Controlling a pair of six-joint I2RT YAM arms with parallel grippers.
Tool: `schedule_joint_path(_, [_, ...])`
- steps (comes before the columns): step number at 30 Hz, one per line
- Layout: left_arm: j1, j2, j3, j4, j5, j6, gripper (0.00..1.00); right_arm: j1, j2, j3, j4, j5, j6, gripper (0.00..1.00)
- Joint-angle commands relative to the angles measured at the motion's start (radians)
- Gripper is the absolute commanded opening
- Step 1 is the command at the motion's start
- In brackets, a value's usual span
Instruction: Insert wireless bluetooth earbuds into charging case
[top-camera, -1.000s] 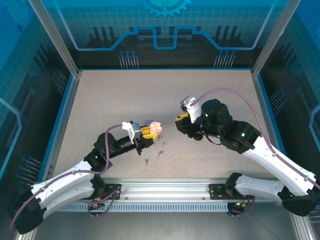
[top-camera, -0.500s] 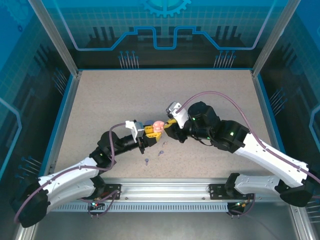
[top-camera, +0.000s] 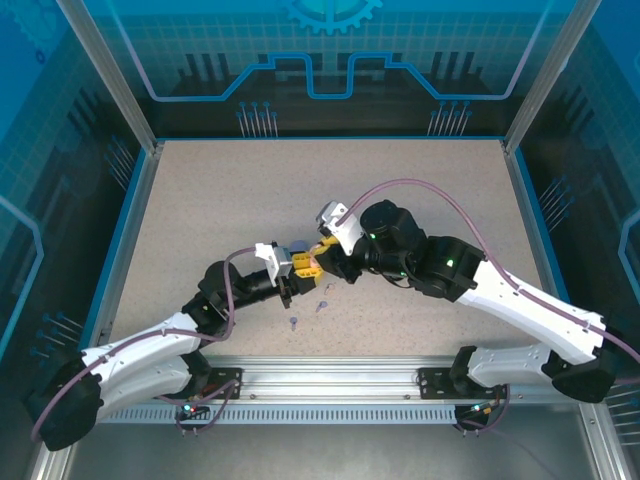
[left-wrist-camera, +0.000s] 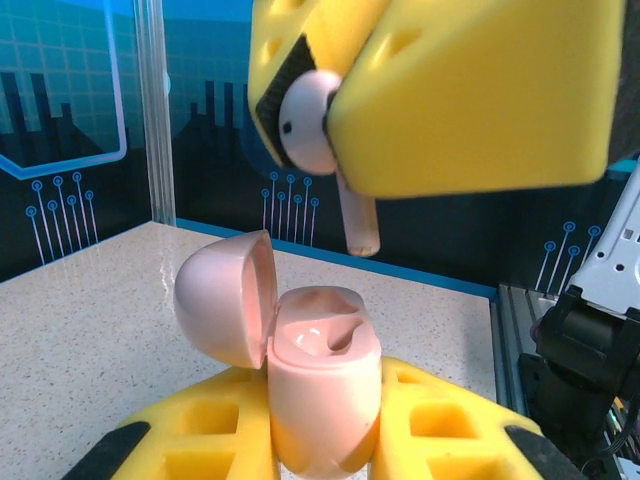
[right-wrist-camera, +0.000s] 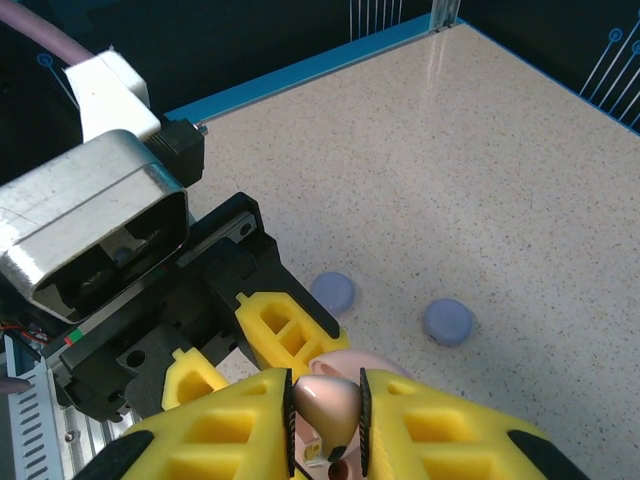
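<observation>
Over the middle of the table (top-camera: 200, 200), the right gripper (top-camera: 327, 248) has swung left within the last second to meet the left gripper (top-camera: 303, 265); it is clamped on a pink earbud (left-wrist-camera: 312, 118), and the left gripper grips the open pink charging case (left-wrist-camera: 322, 385); insertion looks imminent but is not yet done. Left wrist view: the earbud stem hangs just above the empty socket without touching it; the lid (left-wrist-camera: 225, 300) is tilted back. Right wrist view: two small lavender pieces (right-wrist-camera: 333, 291) lie on the table beyond, too indistinct to identify.
</observation>
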Motion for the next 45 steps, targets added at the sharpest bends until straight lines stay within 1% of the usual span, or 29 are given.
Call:
schedule_joint_path(1, [-0.009,0.0,0.029,0.055,0.019,0.02,0.0,0.015,0.011,0.025,0.013,0.026,-0.015,0.24])
schedule_joint_path(15, [-0.009,-0.014,0.029,0.054,0.012,0.002,0.0,0.021,0.035,0.007,0.003,0.048,-0.02,0.23])
schedule_joint_path(45, [-0.008,-0.018,0.025,0.039,-0.01,-0.006,0.0,0.021,0.003,-0.027,0.001,0.051,-0.022,0.24])
